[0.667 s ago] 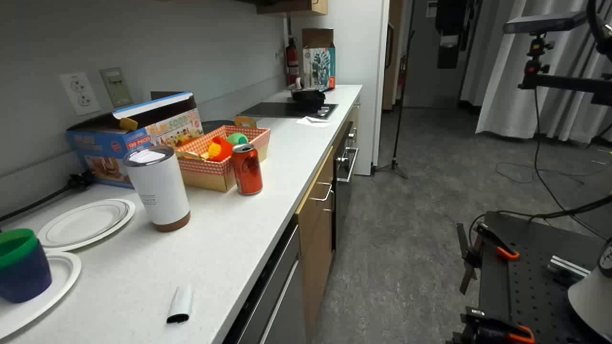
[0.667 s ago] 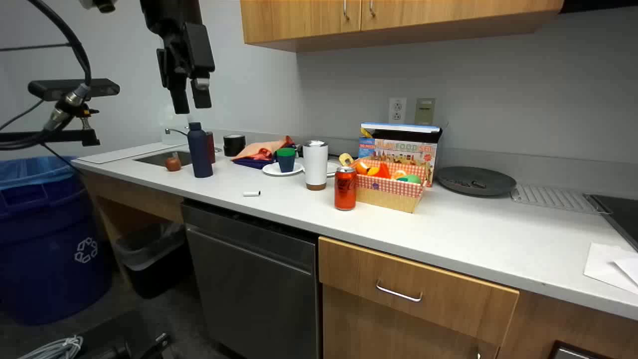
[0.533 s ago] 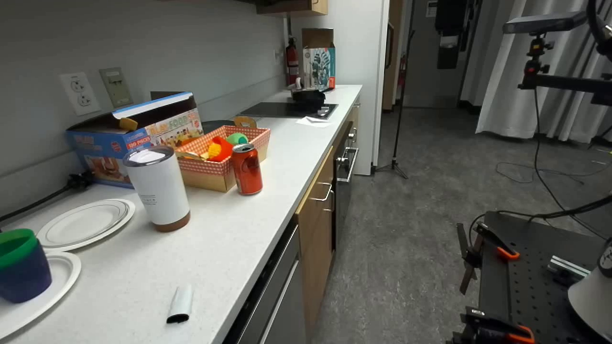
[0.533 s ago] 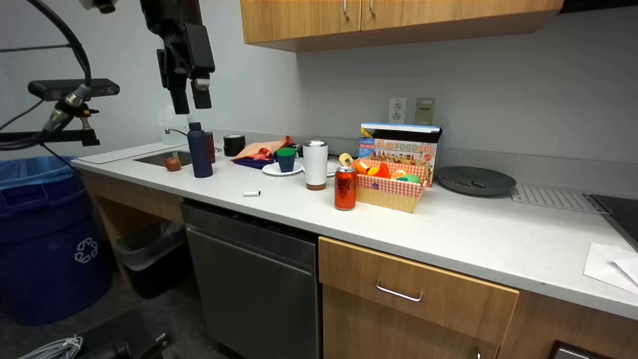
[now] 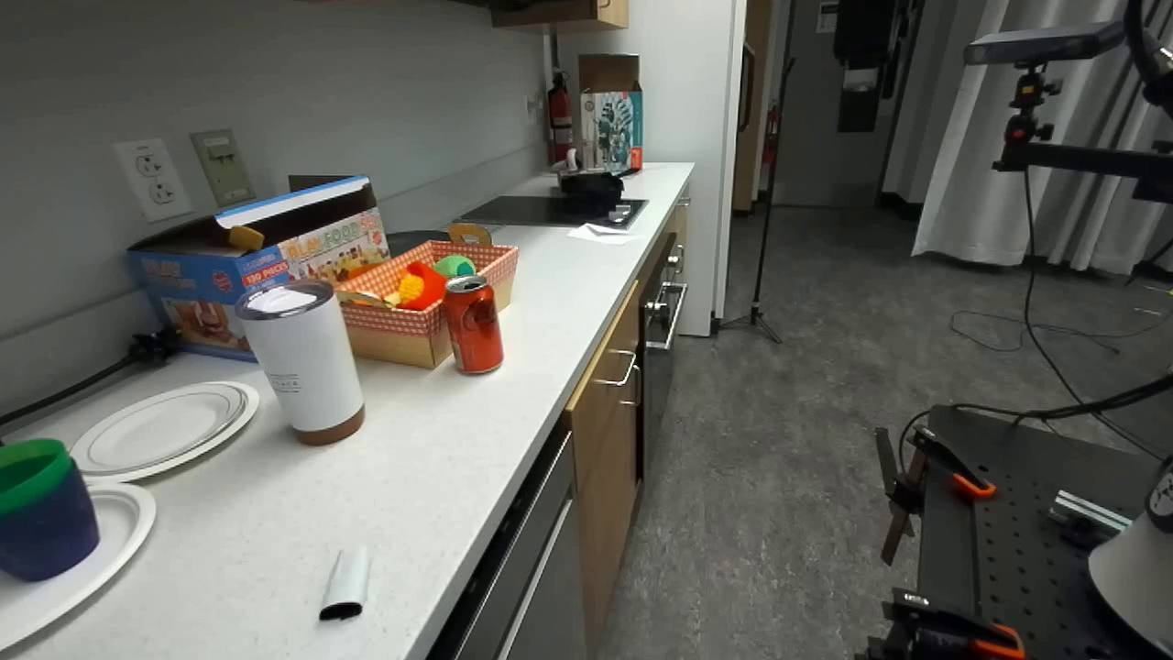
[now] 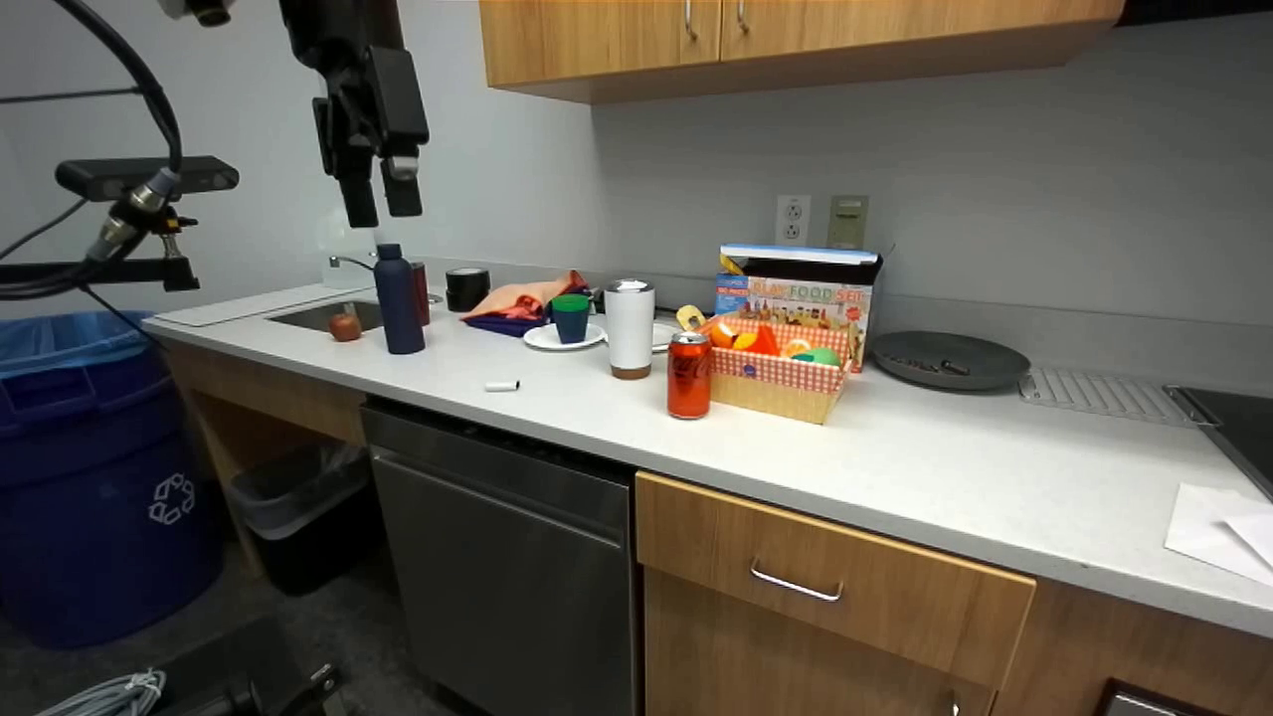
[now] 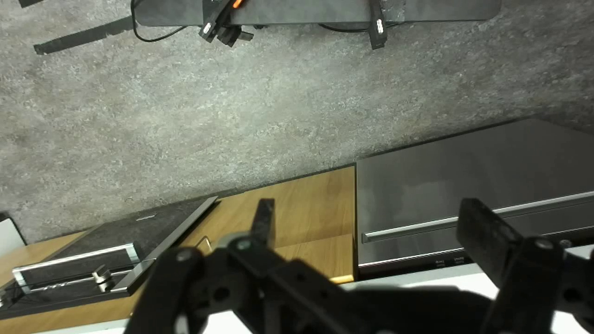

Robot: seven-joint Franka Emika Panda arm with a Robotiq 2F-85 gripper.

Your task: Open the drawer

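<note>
Nothing visibly moved since the earlier frame: my tool [image 6: 384, 211] hangs spread and empty, well apart from the drawer [image 6: 830, 567], which looks closed or nearly so under the worktop [image 6: 895, 467]. I judge reaching, gripping and pulling all remain.

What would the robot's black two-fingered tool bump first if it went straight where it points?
Probably the mottled grey floor. The tool points mostly down, and the wrist view shows floor ahead, but depth is unclear: it might brush the brown wooden cabinet or grey metal dishwasher first.
</note>
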